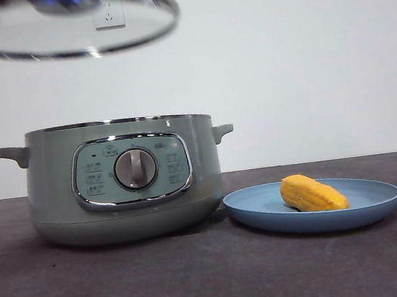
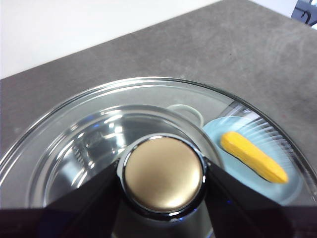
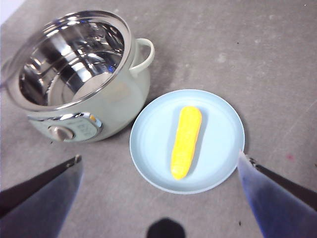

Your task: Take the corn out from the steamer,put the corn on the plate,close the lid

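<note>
Corn (image 3: 185,141) on plate (image 3: 223,124) | steamer (image 3: 119,99) empty | left gripper (image 2: 163,181) holding lid (image 2: 74,144) | right gripper (image 3: 161,198) wide

Bright even light; glare on lid (image 2: 99,129); front-view lid blurred; soft shadow under plate (image 1: 379,202)

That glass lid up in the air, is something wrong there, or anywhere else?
Nothing is spilled or broken. The lid hangs above the open steamer because the left gripper grips its knob. The corn lies on the plate.
</note>
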{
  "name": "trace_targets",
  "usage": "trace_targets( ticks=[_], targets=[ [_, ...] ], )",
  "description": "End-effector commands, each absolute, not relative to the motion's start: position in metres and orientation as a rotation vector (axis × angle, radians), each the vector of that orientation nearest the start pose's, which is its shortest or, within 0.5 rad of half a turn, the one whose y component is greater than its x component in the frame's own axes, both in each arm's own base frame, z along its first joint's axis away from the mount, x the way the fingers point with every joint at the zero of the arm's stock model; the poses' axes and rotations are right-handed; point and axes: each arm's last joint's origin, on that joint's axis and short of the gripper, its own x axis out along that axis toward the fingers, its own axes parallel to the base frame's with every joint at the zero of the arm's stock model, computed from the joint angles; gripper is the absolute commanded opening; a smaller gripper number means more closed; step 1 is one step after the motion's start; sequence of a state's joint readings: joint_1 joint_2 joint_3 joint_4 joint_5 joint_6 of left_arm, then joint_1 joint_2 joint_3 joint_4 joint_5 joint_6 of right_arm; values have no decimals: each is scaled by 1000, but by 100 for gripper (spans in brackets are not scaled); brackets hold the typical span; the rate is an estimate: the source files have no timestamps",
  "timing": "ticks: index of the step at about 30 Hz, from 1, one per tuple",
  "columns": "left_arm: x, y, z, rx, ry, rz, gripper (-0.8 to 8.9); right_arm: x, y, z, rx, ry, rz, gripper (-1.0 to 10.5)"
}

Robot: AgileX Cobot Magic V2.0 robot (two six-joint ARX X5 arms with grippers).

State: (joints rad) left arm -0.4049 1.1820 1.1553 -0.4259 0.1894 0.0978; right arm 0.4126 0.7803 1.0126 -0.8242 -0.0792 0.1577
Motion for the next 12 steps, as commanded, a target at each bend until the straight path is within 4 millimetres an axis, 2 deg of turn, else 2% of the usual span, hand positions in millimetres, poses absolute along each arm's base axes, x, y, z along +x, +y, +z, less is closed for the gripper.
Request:
trace_targets(
  ticks=[1,5,12],
  targets=[
    [247,-112,359,160,345,-625,-8,115,53,351,55,618,433,630],
    [268,-121,343,162,363,-632,-8,105,49,353,58,606,434,630],
    [293,-131,321,177,376,-634,-8,100,46,354,66,603,433,630]
  ],
)
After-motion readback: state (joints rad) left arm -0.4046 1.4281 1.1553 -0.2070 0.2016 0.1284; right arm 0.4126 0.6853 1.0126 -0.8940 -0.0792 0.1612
